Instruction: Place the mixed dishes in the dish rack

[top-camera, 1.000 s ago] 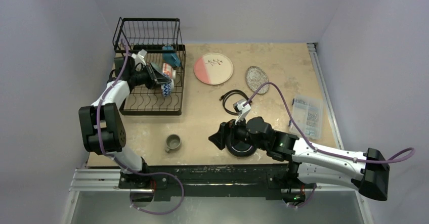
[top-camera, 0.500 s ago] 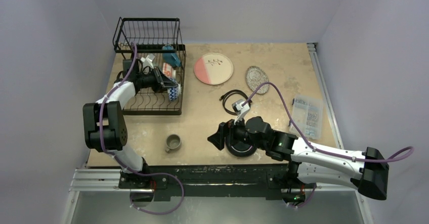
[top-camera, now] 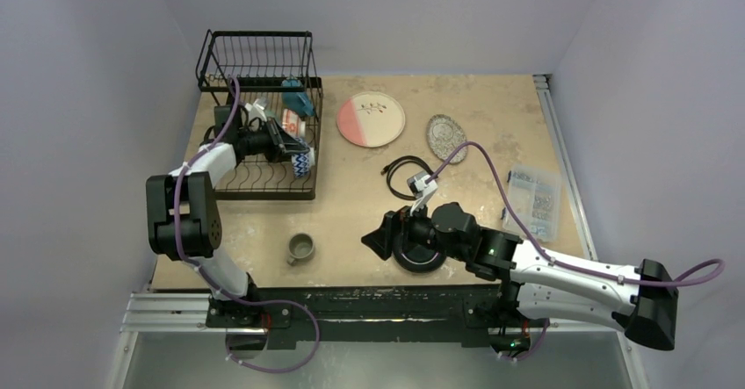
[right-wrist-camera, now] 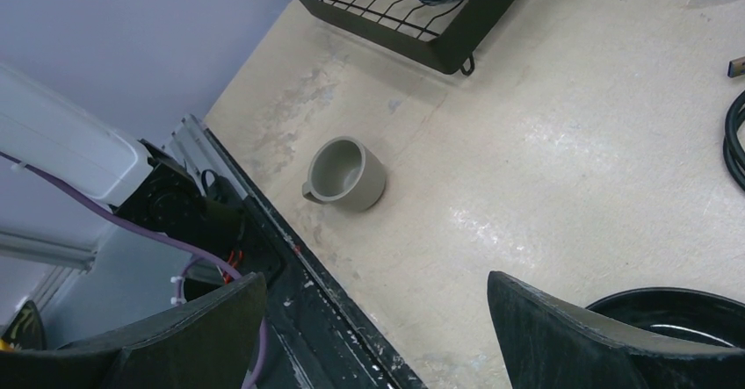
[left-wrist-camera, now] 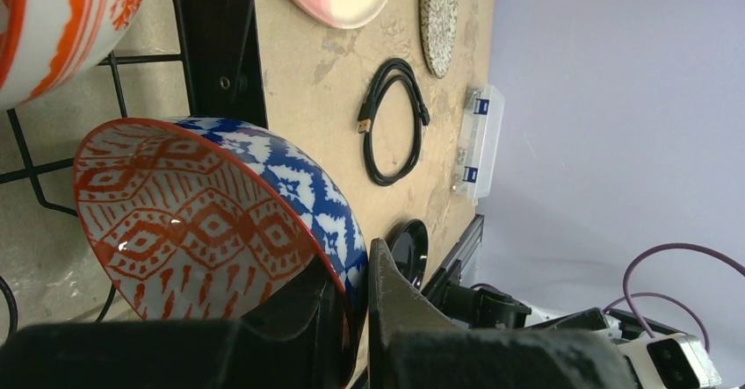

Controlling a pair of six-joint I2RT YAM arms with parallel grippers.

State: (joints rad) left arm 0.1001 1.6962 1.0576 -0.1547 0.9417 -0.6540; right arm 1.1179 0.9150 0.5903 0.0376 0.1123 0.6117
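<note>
Left fingers clamped on the bowl rim, standing it edge-up for the rack; right fingers wide open, empty, beside the plate.

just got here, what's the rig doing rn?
Loading dishes into the dish rack. The left gripper is shut on the rim of the red-patterned bowl, holding it tilted over the rack's lower tray. The right gripper hangs open beside the black plate, holding nothing. The small grey cup, pink-and-white plate and speckled grey plate lie on the table, not yet loaded.
</note>
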